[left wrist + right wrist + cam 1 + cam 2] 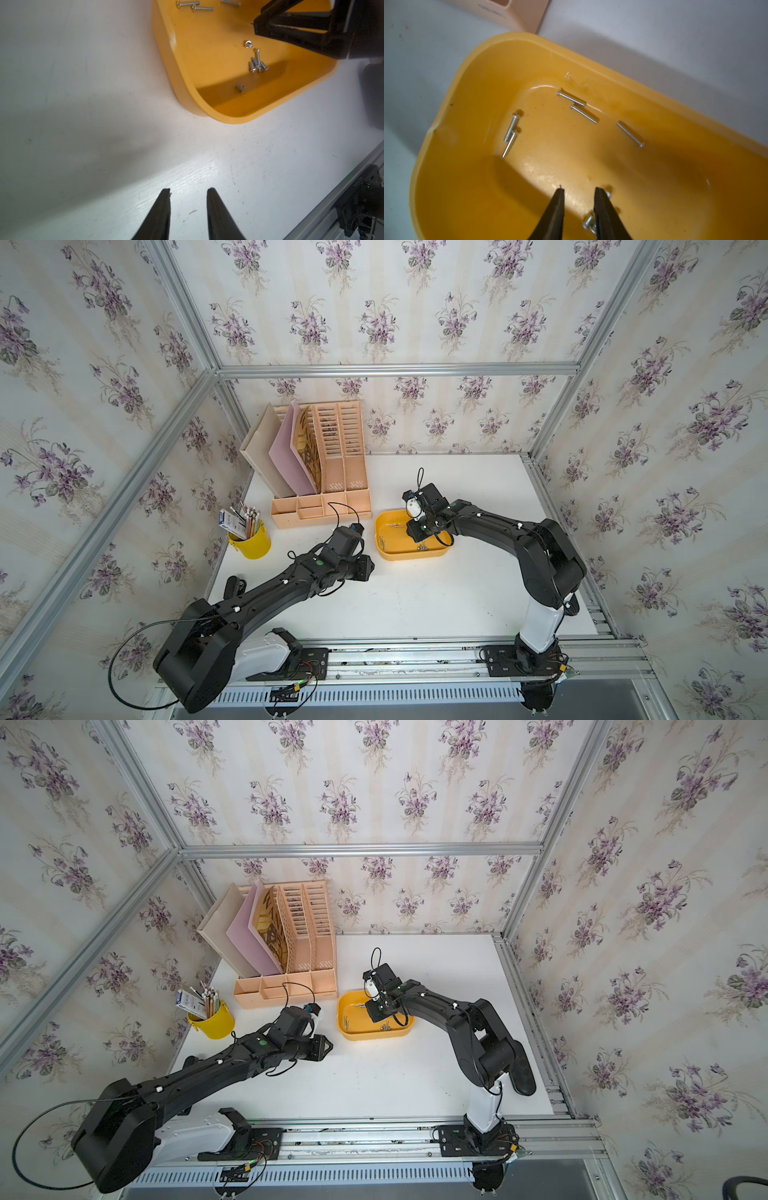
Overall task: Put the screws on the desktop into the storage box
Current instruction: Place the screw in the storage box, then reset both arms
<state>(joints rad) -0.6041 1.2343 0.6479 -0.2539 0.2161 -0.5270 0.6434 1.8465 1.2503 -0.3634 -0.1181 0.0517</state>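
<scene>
Right gripper: jaws part-open, empty, over the storage box, mid-frame in both top views. Left gripper: part-open, empty, over bare desktop. Screws lie in the storage box; none visible on desktop. Judged near complete.

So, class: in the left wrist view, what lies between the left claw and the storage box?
The left wrist view shows only bare, scuffed desktop between the open left claw and the storage box.
</scene>
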